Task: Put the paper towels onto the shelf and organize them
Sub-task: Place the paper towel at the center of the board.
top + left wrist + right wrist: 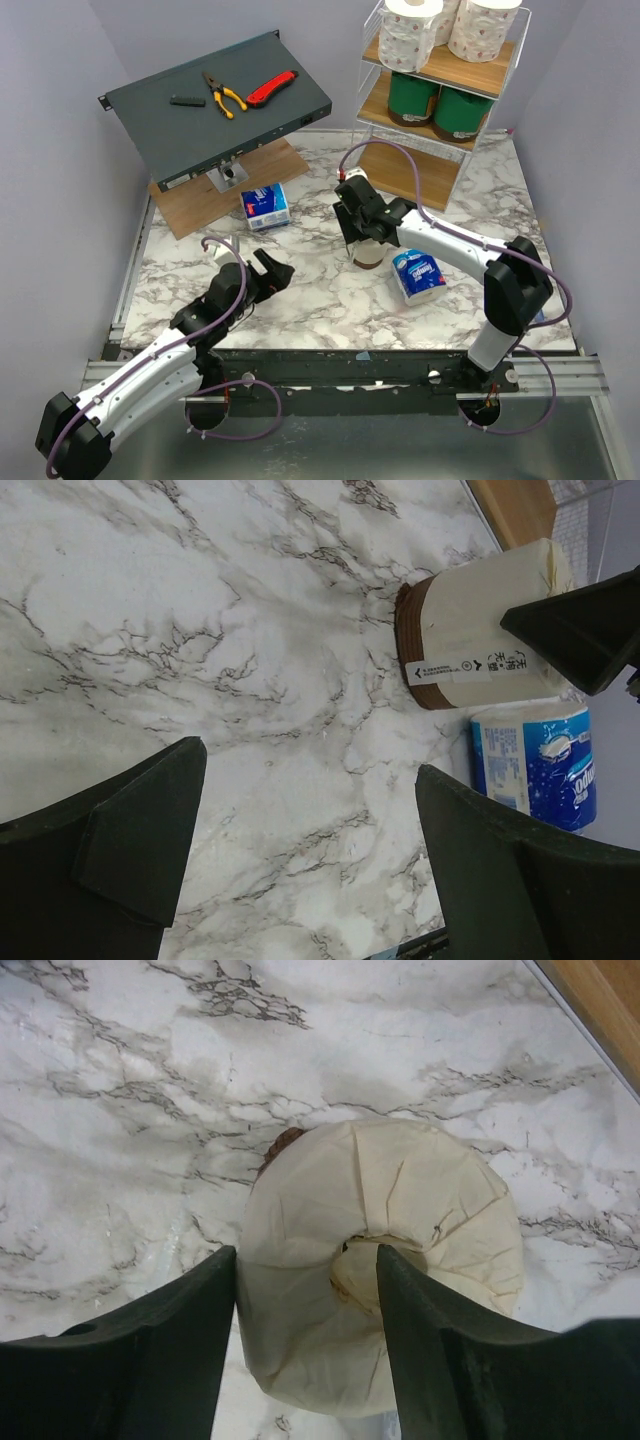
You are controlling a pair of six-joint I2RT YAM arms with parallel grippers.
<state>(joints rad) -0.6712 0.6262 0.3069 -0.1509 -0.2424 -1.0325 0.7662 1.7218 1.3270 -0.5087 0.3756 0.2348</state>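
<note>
A plain cream paper towel roll (pixel 368 254) (pixel 480 630) (pixel 400 1200) stands upright on the marble table. My right gripper (pixel 362 232) (pixel 305 1255) is over it, open. One finger is outside the roll's wall and the other is over the core hole. My left gripper (pixel 272 268) (pixel 310 760) hovers open over bare marble, holding nothing. A blue-and-white pack (pixel 417 275) (pixel 535 765) lies just right of the cream roll, and another (pixel 265 205) lies further left. On the shelf (pixel 485 75), white pink-printed rolls (pixel 412 35) fill the top tier and green rolls (pixel 413 98) the middle one.
A slanted dark grey metal box (pixel 215 120) at the back left carries pliers (pixel 224 95) and a red knife (pixel 272 88). A flat wooden board (pixel 195 210) lies under it. The shelf's bottom board (pixel 415 175) sits just behind my right arm.
</note>
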